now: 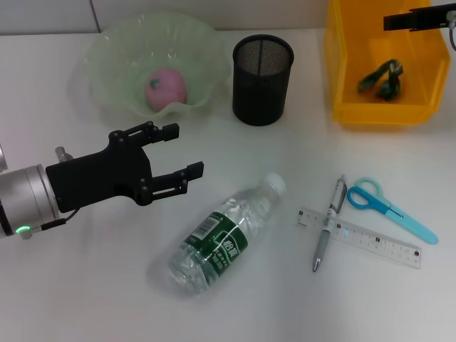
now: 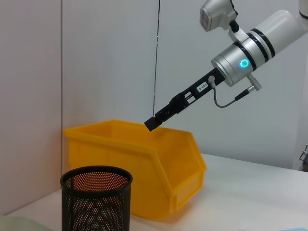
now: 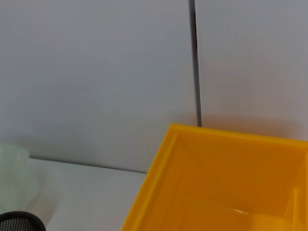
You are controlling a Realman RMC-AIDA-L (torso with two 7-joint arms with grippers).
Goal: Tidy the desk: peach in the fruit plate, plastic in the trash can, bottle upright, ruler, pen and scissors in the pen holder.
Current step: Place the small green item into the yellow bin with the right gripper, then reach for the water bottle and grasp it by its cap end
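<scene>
Peach [image 1: 166, 87] sits in the fruit plate [image 1: 107, 43] at the counter's [image 1: 85, 299] far-left corner and crumpled plastic [image 1: 381, 78] lies in the yellow trash bin [image 1: 340, 71] at far right, so those two steps look done. Left tool [image 1: 173, 152], fingers apart and empty, hovers beside the bottle [image 1: 222, 236] lying near the front edge, probably to stand it up. Right tool [image 1: 406, 19] hangs over the bin, opening unclear; pen [image 1: 328, 222], ruler [image 1: 370, 239] and scissors [image 1: 390, 207] remain front right, outside the pen holder [image 1: 262, 80].

A lab-style test bench: a plain white counter [image 1: 92, 299] against bare grey wall panels [image 2: 106, 62], with staged desk items like a mesh pen holder [image 1: 263, 70] and yellow parts bin [image 1: 342, 71].
</scene>
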